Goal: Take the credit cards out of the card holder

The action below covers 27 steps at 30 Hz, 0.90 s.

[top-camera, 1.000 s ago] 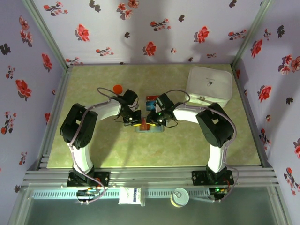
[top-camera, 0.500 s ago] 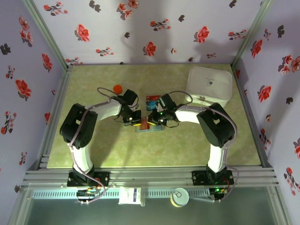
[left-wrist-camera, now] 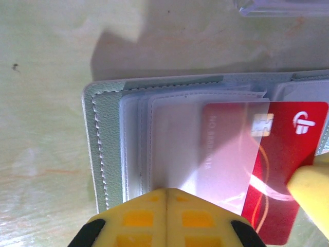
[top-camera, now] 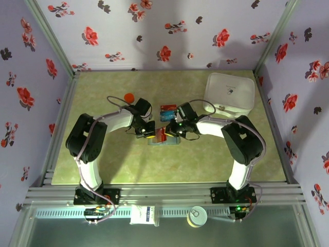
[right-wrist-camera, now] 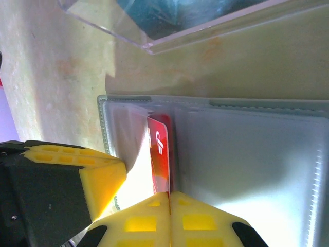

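The right arm point(top-camera: 244, 144) has swung its elbow outward, and the right pincer point(right-wrist-camera: 169, 206) has closed. On the green counter point(top-camera: 103, 164) the card holder point(left-wrist-camera: 105, 149) lies open, with a red credit card point(left-wrist-camera: 298, 149) half out of its clear sleeve. The right pincer is clenched at the card's exposed edge, though I cannot tell whether it grips the card. The left pincer point(left-wrist-camera: 167, 206), also clenched, presses on the holder's left part.

card holder point(left-wrist-camera: 105, 154): soft grey leather look, matt, stitched edge
sleeves point(left-wrist-camera: 169, 139): cloudy clear plastic, shiny
credit card point(left-wrist-camera: 300, 154): red plastic, glossy
left gripper point(left-wrist-camera: 167, 193): yellow plastic, matt
tabletop point(left-wrist-camera: 46, 103): smooth, marbled, dull shine
clear box point(right-wrist-camera: 123, 25): hard see-through plastic
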Motion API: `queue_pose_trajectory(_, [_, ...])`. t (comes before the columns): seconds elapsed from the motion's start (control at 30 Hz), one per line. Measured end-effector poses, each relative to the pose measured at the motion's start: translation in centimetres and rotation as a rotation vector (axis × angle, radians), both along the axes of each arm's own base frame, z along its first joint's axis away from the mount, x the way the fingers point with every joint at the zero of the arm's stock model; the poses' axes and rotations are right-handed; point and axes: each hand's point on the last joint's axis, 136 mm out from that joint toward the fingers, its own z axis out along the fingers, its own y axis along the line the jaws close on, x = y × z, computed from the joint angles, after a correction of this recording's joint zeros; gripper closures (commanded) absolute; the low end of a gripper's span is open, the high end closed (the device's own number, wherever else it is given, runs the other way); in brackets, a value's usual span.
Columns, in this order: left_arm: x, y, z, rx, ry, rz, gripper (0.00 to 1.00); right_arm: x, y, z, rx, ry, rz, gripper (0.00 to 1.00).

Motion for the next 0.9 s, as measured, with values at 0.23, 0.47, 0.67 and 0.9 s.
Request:
queue_pose_trajectory(0.23, [0.0, 0.0, 0.0, 0.001, -0.004, -0.009, 1.0, -0.2, -0.7, 0.2, -0.029, -0.008, -0.003, 0.93])
queue_pose_trajectory(0.47, [0.0, 0.0, 0.1, 0.003, -0.01, -0.023, 1.0, -0.6, -1.9, 1.7, -0.079, -0.044, 0.002, 0.95])
queue_pose_trajectory(0.67, [0.0, 0.0, 0.1, 0.002, -0.011, -0.024, 1.0, -0.4, -2.8, 3.2, -0.161, -0.094, 0.051, 0.94])
queue_pose_trajectory(0.9, [0.0, 0.0, 0.1, 0.001, -0.01, -0.023, 0.97, 0.7, -3.6, 6.1, -0.286, -0.25, 0.23, 0.98])
